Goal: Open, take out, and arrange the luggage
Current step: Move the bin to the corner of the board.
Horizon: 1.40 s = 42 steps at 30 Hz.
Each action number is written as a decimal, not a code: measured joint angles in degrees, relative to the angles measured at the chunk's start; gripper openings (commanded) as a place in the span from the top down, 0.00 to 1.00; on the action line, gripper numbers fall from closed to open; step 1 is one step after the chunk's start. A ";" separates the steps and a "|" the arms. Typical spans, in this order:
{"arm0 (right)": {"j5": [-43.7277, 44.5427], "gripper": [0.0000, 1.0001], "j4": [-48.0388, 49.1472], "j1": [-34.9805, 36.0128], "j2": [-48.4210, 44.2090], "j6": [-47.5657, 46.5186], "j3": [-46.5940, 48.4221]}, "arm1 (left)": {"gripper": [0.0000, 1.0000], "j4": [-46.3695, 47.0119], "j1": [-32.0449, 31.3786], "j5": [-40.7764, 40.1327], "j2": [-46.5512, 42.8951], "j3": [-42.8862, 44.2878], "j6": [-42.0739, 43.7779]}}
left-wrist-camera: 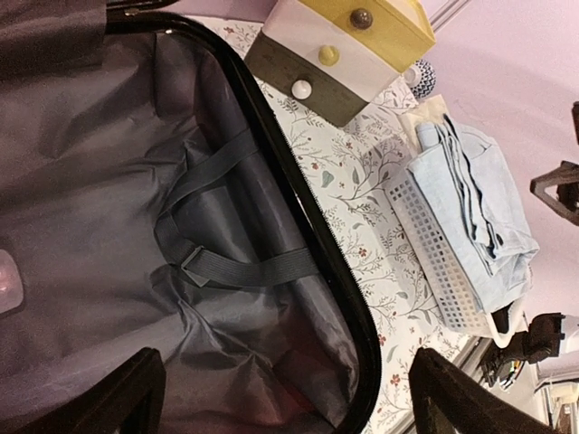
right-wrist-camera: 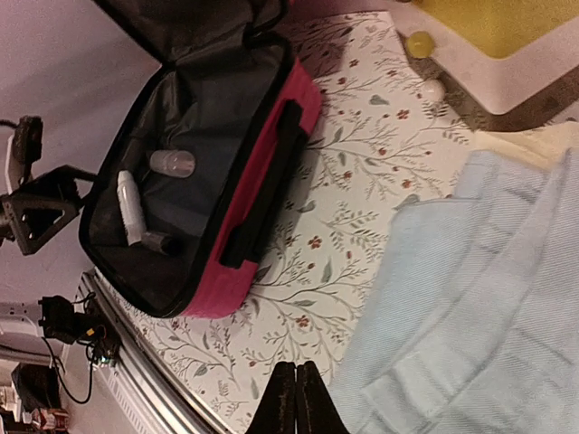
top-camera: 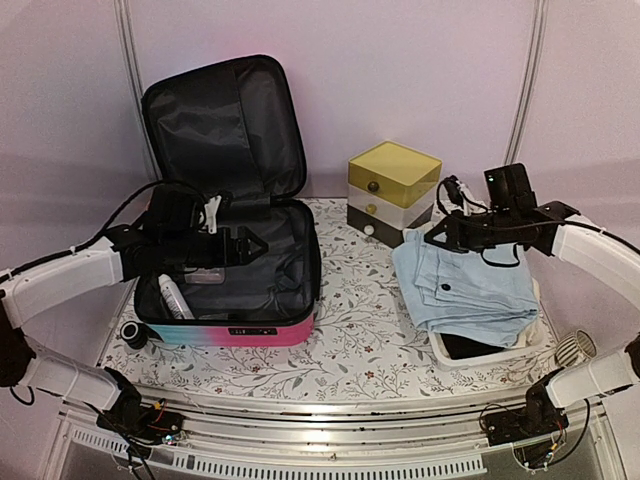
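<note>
The luggage [top-camera: 250, 330] lies open at the left of the table, its lid [top-camera: 225, 125] standing upright and its black lining [left-wrist-camera: 136, 208] with grey straps showing. A white tube [top-camera: 172, 295] and a clear small bottle [right-wrist-camera: 172, 163] lie in its near-left part. My left gripper [top-camera: 240, 245] hangs over the luggage's inside, open, with nothing between its fingers [left-wrist-camera: 99, 398]. My right gripper [top-camera: 438, 234] is shut and holds nothing. It hovers at the left edge of folded light-blue clothes [top-camera: 470, 290]; its fingertips [right-wrist-camera: 297, 398] show above the flowered cloth.
The light-blue clothes rest on a white mesh basket [left-wrist-camera: 430, 244] at the right. A yellow-topped drawer box [top-camera: 395, 185] stands at the back, right of the luggage. A small black round thing [top-camera: 132, 333] sits by the luggage's front left corner. Flowered cloth [top-camera: 360, 330] covers the table.
</note>
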 measured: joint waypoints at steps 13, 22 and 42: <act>18.73 0.98 -9.62 18.71 12.59 5.31 0.59 | 0.04 -0.72 0.00 -1.11 -1.62 0.00 0.81; 24.06 0.98 -8.02 12.28 13.11 7.54 -2.89 | 0.04 -1.66 0.00 -2.03 -2.93 0.00 1.31; 43.06 0.73 -9.66 15.23 22.56 -8.57 16.33 | 0.02 -3.34 0.04 -5.99 -2.99 0.04 3.82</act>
